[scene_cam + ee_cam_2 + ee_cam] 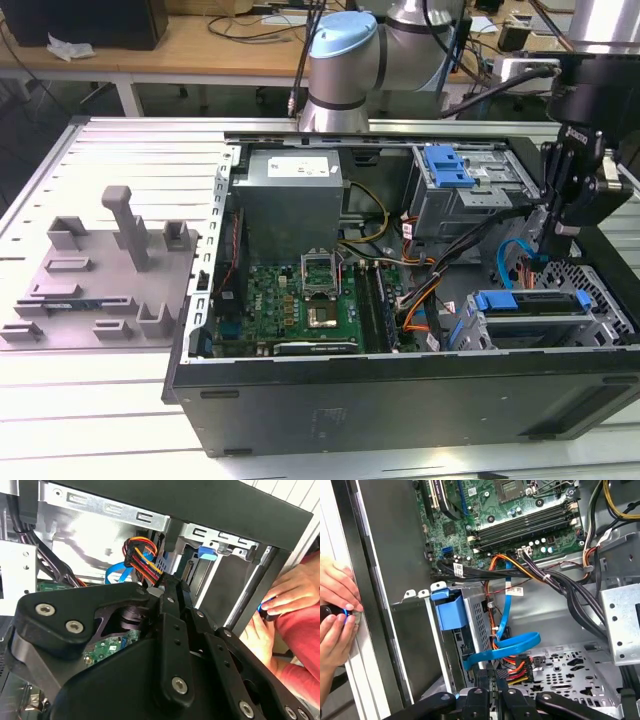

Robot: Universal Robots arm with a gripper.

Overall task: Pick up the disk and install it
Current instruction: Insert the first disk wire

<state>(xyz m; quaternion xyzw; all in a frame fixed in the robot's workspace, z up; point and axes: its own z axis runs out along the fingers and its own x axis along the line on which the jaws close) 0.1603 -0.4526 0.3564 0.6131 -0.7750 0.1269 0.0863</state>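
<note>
The disk (530,303) sits slotted in the metal drive cage (600,320) at the case's corner on the exterior view's right, its blue rail along the top edge. Both wrist views show its blue end tab (451,611) (206,553) sticking out of the cage. My gripper (545,243) hangs just above and behind that cage, among the blue data cable (507,647) and the orange-and-yellow power leads (142,555). Its black fingers (485,680) are nearly closed, most likely on something thin between them, a short way off the disk's connector end.
The open computer case (400,385) holds a green motherboard (300,300), a power supply (290,200) and an upper bay with a blue latch (447,165). A person's hands (335,610) (287,602) hold a small dark object outside the case wall. A grey fixture (100,270) lies on the exterior view's left.
</note>
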